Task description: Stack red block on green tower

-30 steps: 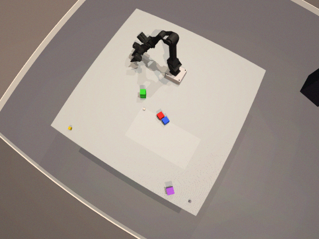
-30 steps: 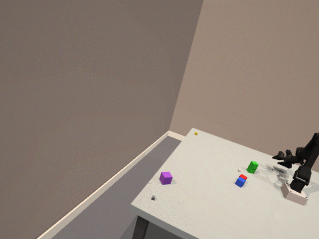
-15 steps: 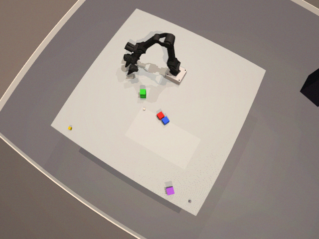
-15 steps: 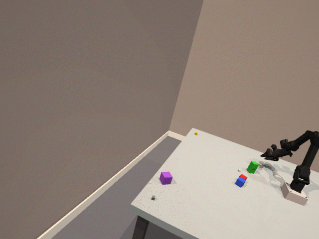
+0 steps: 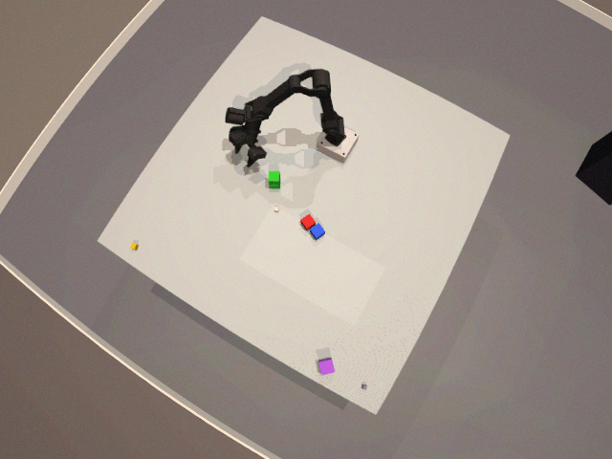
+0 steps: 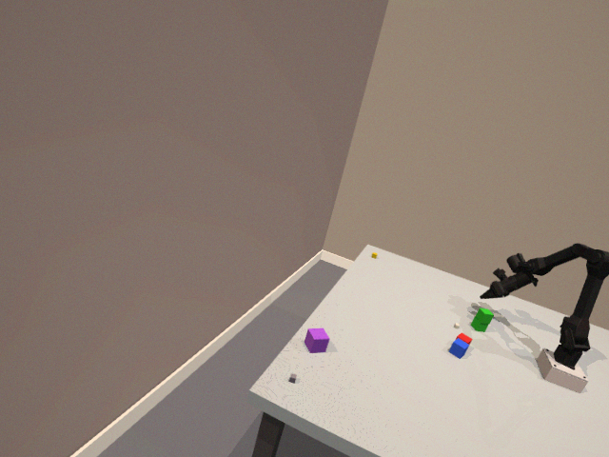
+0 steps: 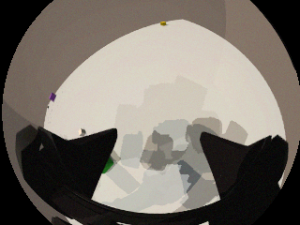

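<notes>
The gripper [image 5: 250, 154] is hanging spread wide and empty, just left of the green tower [image 5: 273, 179], seemingly above it. The red block [image 5: 307, 221] is sitting on the table [image 5: 420, 197], touching the blue block [image 5: 316, 230].
</notes>
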{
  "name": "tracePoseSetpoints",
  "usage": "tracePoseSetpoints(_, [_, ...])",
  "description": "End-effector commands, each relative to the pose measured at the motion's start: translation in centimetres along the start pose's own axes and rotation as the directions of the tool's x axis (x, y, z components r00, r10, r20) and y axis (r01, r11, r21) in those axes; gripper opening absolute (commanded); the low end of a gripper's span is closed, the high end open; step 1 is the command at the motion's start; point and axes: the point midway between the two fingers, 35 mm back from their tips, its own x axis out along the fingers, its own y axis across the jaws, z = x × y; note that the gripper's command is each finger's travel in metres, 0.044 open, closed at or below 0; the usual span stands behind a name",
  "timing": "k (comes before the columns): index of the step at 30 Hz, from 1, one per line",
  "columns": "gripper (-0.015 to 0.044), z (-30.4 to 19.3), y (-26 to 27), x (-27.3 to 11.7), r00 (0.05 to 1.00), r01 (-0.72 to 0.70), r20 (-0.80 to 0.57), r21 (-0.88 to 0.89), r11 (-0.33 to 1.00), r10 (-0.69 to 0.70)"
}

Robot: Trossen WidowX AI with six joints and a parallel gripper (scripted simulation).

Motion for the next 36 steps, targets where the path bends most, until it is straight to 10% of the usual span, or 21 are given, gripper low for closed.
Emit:
tracePoseSetpoints(1, [0.044, 0.9, 2.2, 1.1, 0.999, -0.024, -0.048, -0.082, 0.996, 0.02])
tracePoseSetpoints(36, [0.044, -1.5, 28.4, 4.2, 0.868, -0.418, -0.495, -0.78, 0.467, -0.05])
